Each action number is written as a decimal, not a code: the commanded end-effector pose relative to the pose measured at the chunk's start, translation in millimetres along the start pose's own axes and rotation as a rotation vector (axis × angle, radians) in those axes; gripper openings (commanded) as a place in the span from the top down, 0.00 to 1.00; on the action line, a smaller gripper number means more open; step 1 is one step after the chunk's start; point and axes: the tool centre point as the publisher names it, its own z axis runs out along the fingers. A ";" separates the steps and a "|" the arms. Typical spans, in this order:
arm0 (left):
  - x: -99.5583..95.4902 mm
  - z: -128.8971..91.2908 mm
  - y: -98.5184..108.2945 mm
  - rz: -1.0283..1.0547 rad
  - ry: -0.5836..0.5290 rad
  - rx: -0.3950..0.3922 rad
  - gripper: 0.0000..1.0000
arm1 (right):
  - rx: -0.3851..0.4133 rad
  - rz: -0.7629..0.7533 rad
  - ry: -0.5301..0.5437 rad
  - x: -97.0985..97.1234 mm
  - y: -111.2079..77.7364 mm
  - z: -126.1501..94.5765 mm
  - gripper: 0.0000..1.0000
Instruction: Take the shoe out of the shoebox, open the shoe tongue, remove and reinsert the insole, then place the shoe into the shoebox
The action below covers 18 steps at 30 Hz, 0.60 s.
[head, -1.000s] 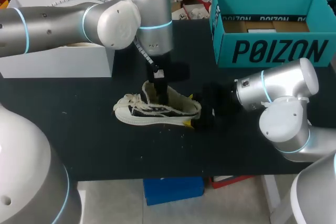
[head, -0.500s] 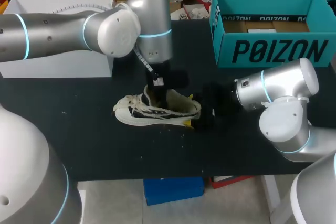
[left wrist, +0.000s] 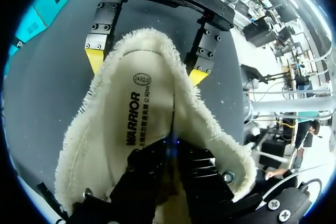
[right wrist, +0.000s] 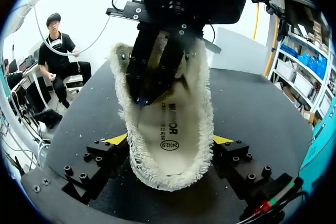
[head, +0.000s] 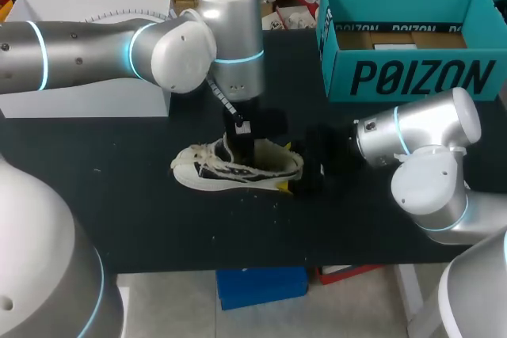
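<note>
Shoe [head: 238, 165] out of its box, with its setting listed from the largest item down. The black table [head: 119, 203] carries everything. At its far right corner stands the teal shoebox [head: 412, 77], open-topped and well apart from the shoe. The shoe lies on its sole near the table's middle, toe toward our left arm's side and heel toward our right. Our right gripper [right wrist: 169, 142] straddles the heel, its yellow tips pressed against the two sides, so we read it as clamped on the shoe. Our left gripper [left wrist: 168, 153] reaches down from above into the shoe's mouth and rests on the insole; whether it grips anything we cannot tell. The fleece collar [left wrist: 157, 38] rings the opening, and the cream insole [left wrist: 131, 114] lies flat inside. We judge the shoe light, with a soft upper that collapses under a squeeze and a stiffer rubber sole. The heel and sole sidewalls therefore seem the soundest hold. The insole looks thin and floppy and will likely drag against the fleece. We would take it at its heel edge and peel upward.
</note>
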 end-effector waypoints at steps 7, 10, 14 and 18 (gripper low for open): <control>0.2 11.3 2.0 -0.018 -0.037 -0.024 0.76 | 0.002 0.002 -0.002 0.1 -1.1 0.8 1.00; -2.4 14.3 3.4 -0.030 -0.079 -0.044 0.64 | 0.002 0.002 -0.002 0.1 -1.1 0.8 1.00; -4.8 17.6 5.3 -0.039 -0.128 -0.051 0.67 | 0.002 0.002 -0.002 0.1 -1.1 0.8 1.00; -9.5 18.6 9.7 -0.055 -0.194 -0.051 0.66 | 0.002 0.002 -0.002 0.1 -1.1 0.8 1.00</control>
